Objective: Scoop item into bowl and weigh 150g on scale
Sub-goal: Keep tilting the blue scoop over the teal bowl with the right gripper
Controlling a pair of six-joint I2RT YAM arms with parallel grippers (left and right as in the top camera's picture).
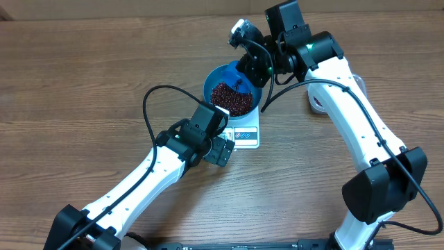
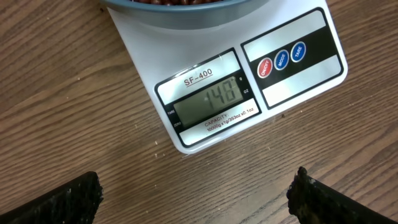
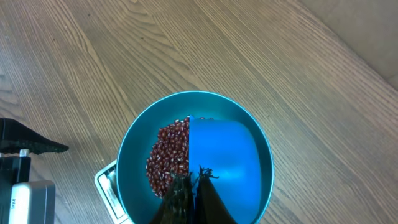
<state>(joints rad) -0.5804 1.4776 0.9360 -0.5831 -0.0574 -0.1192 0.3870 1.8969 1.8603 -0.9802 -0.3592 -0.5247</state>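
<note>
Beans (image 1: 232,98) are heaped in one bowl (image 3: 132,146) on one scale (image 2: 186,56), wooden tabletop (image 1: 83,69) beneath; right hand (image 3: 191,180) is clamped on one scoop (image 3: 224,149), left hand (image 2: 198,180) spread empty.

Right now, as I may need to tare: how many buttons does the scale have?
3, in a row on the scale beside its display: red button leftmost, middle blue button, right blue button. None seems hidden.
</note>
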